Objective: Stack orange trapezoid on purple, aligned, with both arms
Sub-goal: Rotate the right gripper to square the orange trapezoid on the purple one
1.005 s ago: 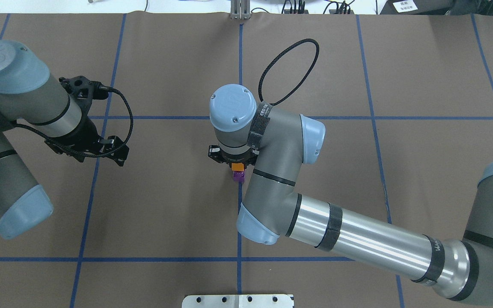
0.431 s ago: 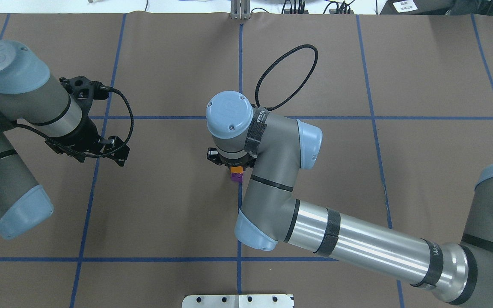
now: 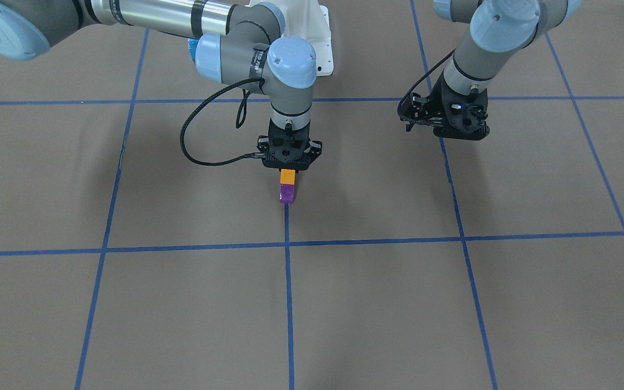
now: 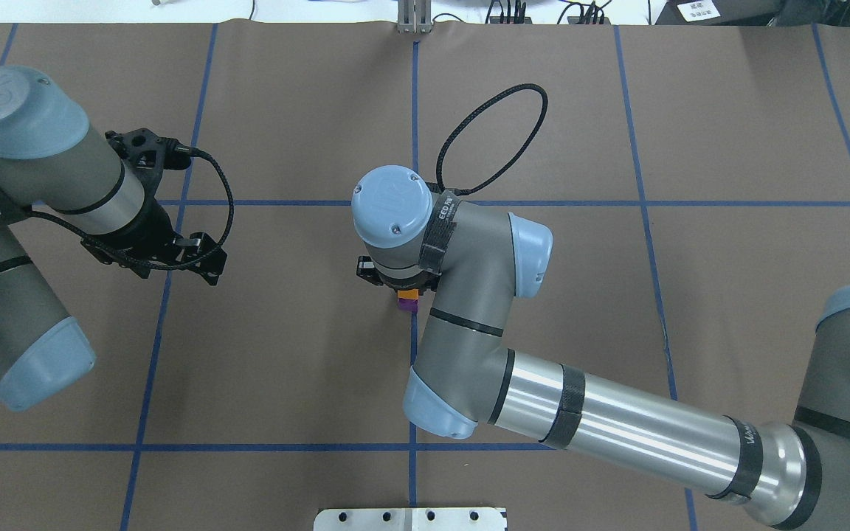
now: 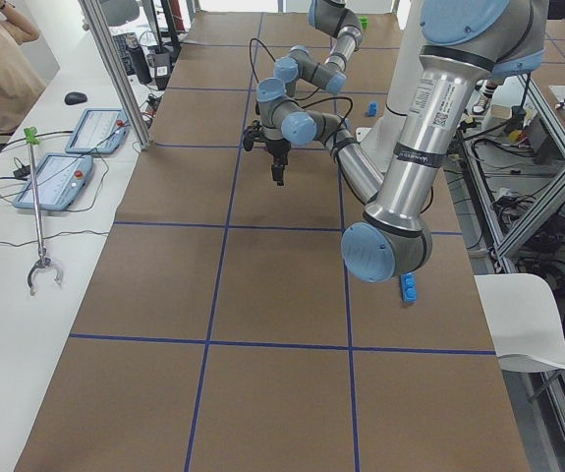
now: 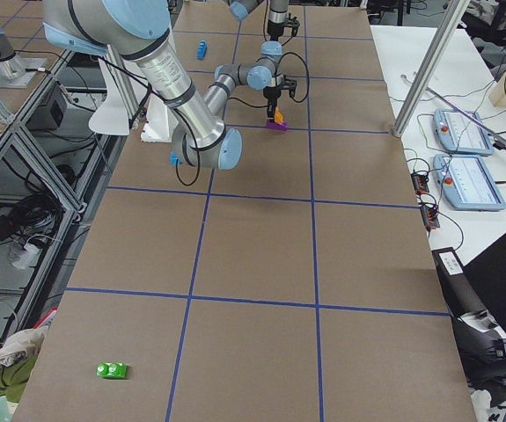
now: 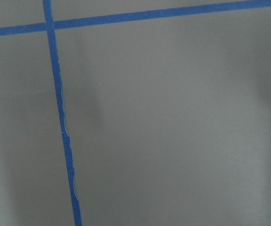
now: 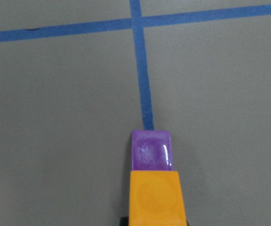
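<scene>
My right gripper (image 3: 288, 169) is shut on the orange trapezoid (image 3: 287, 176) and points straight down at the table's middle. The purple block (image 3: 287, 193) stands on a blue tape line right under it. In the front view the orange block's lower edge meets the purple block's top. In the right wrist view the orange trapezoid (image 8: 157, 197) overlaps the near edge of the purple block (image 8: 151, 149). In the overhead view both blocks (image 4: 409, 296) are mostly hidden by the wrist. My left gripper (image 4: 200, 258) hovers open and empty, well off to the left.
A long blue brick (image 5: 407, 287) lies near the robot's base. A small blue block (image 6: 201, 47) and a green block (image 6: 112, 370) lie far from the stack. A metal plate (image 4: 410, 518) sits at the near table edge. Operator pendants (image 6: 468, 180) lie beside the table.
My right wrist has barely moved with the orange trapezoid, and it hides about as much of the purple block as before. The left arm has barely moved.
</scene>
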{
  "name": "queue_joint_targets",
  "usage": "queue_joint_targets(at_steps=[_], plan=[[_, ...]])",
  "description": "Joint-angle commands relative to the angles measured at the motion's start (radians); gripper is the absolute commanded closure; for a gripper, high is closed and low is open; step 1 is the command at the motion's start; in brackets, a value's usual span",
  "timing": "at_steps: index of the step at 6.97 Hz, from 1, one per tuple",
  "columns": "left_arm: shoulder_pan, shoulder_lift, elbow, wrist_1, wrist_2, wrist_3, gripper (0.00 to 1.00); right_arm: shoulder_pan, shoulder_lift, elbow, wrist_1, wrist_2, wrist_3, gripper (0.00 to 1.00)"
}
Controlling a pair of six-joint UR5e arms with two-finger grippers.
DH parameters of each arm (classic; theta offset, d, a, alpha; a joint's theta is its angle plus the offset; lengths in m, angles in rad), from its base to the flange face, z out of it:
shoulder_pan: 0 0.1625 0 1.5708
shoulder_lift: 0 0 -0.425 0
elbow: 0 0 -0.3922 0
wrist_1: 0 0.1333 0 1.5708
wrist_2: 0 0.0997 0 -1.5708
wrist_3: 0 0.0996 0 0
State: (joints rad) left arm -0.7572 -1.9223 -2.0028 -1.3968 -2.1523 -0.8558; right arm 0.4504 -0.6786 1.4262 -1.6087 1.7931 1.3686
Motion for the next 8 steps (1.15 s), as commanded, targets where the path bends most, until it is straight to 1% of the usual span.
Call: queue_joint_targets(at_steps=[1,4,6,8], plan=[[0.001,-0.003,0.001,0.001,0.0,0.0,0.0,-0.004,0.002,0.002,-0.002,-0.021,0.021,1.0],[0.001,-0.014,0.001,0.004,-0.001,0.0,0.0,-0.027,0.002,0.002,-0.004,-0.073,0.071,1.0],[0.001,-0.056,-0.001,0.074,0.0,0.0,0.0,-0.033,0.002,0.002,-0.008,-0.112,0.075,1.0],[0.001,-0.073,0.001,0.094,0.0,0.0,0.0,-0.036,0.002,0.002,-0.011,-0.133,0.089,1.0]])
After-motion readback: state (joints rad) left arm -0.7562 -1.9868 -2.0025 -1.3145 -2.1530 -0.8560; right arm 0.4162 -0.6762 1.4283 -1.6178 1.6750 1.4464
